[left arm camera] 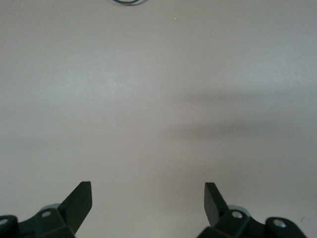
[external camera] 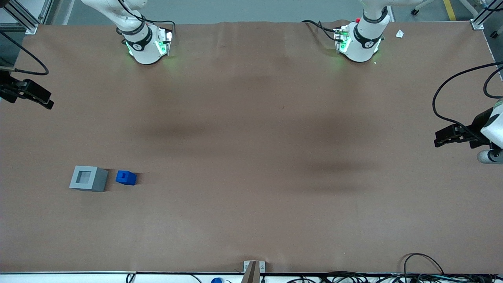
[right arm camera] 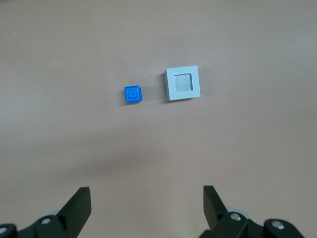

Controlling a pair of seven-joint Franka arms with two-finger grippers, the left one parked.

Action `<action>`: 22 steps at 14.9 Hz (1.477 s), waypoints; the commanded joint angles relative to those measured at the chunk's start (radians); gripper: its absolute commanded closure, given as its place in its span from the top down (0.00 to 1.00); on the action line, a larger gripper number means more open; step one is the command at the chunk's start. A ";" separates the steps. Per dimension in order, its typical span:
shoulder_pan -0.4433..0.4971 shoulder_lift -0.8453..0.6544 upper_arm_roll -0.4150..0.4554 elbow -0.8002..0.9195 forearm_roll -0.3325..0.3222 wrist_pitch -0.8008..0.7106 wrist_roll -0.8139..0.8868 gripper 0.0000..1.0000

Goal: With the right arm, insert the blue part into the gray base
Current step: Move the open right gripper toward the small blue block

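My claw [right arm camera: 146,199]: released, high above the tabletop [external camera: 251,149].
Blue part [right arm camera: 132,94]: beside gray base [right arm camera: 183,83], apart.
Advice: I descend centred, grip its flat sides squarely.

Right arm [external camera: 137,43]: white jointed shell, black band with lettering, green status lights at base, thin black cable along it. Black two-finger gripper [right arm camera: 146,208] at table edge, fingers spread, silver screws at mounts.
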 commanded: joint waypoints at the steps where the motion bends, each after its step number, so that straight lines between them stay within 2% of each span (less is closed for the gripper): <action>1: 0.000 -0.006 0.000 -0.005 -0.012 -0.023 0.002 1.00; 5: -0.009 0.003 -0.003 -0.008 0.007 0.037 -0.001 1.00; 7: -0.046 0.023 -0.006 -0.012 0.062 0.063 -0.009 1.00; 9: -0.072 0.033 -0.006 -0.009 0.080 0.039 -0.032 1.00; 14: -0.076 0.061 -0.003 0.008 0.034 0.040 -0.034 1.00; 17: -0.052 0.137 0.000 0.002 0.015 0.039 -0.029 1.00; 22: -0.089 0.295 -0.003 0.002 0.158 0.149 -0.043 1.00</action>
